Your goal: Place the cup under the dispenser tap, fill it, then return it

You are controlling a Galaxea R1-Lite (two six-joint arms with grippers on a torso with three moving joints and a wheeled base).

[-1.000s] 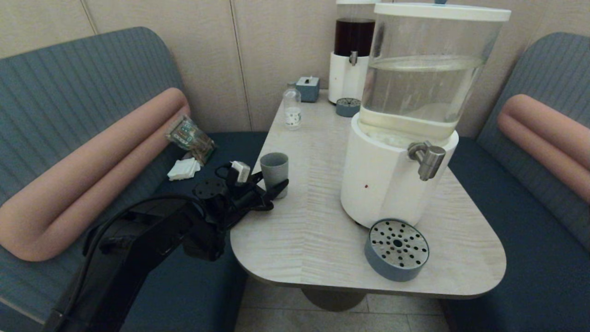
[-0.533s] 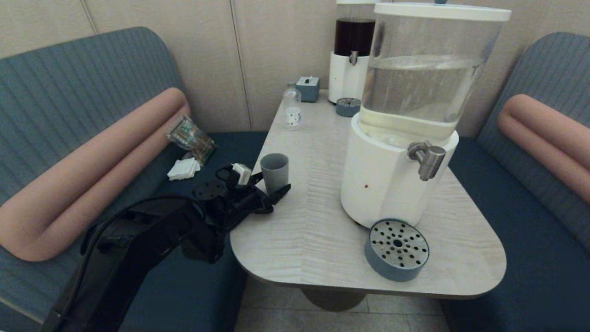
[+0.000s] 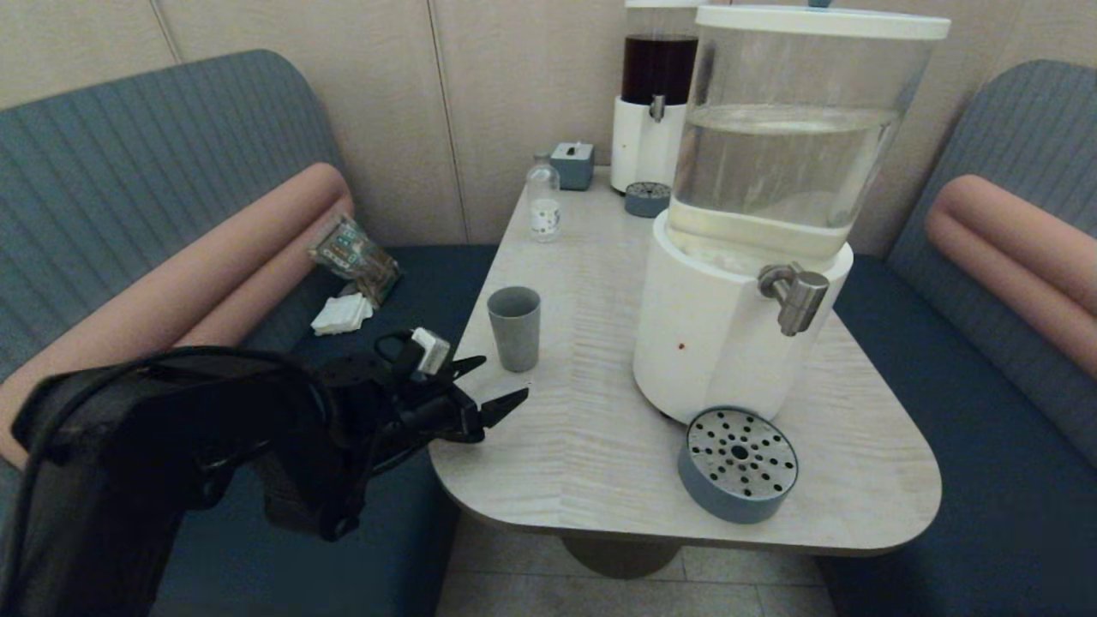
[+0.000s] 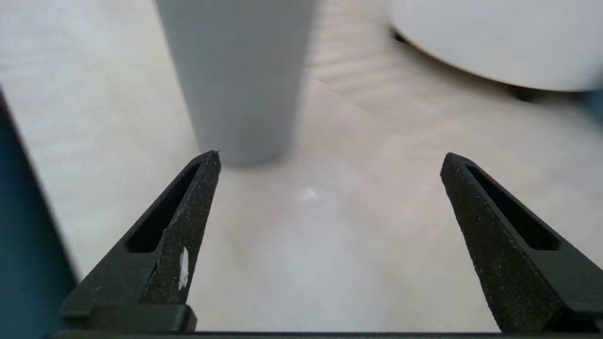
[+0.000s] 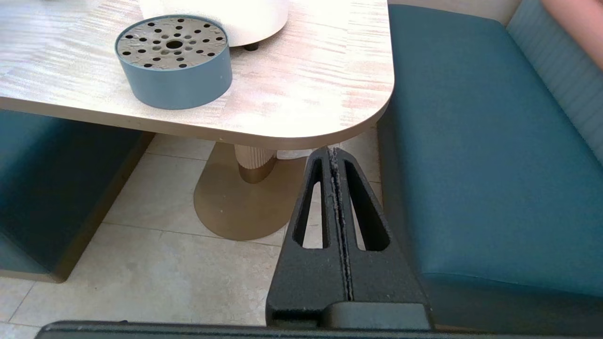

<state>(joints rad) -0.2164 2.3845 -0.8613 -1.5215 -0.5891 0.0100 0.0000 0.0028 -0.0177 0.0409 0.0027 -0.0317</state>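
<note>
Distance is what the coming move turns on: the small matte grey-blue tapered cup (image 3: pixel 514 328) stands on the pale wood-grain table (image 3: pixel 600 446) a little beyond and to the far side of the left gripper (image 3: pixel 484 384), with clear table between them. The black fingers are spread wide and hold nothing — in the left wrist view the cup (image 4: pixel 238 80) rises ahead of the gap, off toward one fingertip (image 4: pixel 207 165) rather than centred between the two. To take it, I judge the gripper must go forward and shift sideways until the cup sits midway between the fingers.

Its long axis is vertical: the cup stands upright on its narrow base, open mouth up, wider at the rim. A level side grasp around the wall looks the natural choice, and the taper suggests gripping low could let it slip upward.

Of the two arms, the left is much nearer. The right gripper (image 5: pixel 337 155) hangs below the table's near right corner, over the tiled floor beside the teal bench seat, its fingers pressed together and empty.

The short brushed-metal dispenser tap (image 3: pixel 795 296) juts from the white base of the large clear-tank dispenser (image 3: pixel 771 171), nozzle pointing down, well to the right of the cup. A round grey-blue drip tray with a perforated top (image 3: pixel 738 464) sits on the table below and in front of it — likely where the cup must go.
</note>
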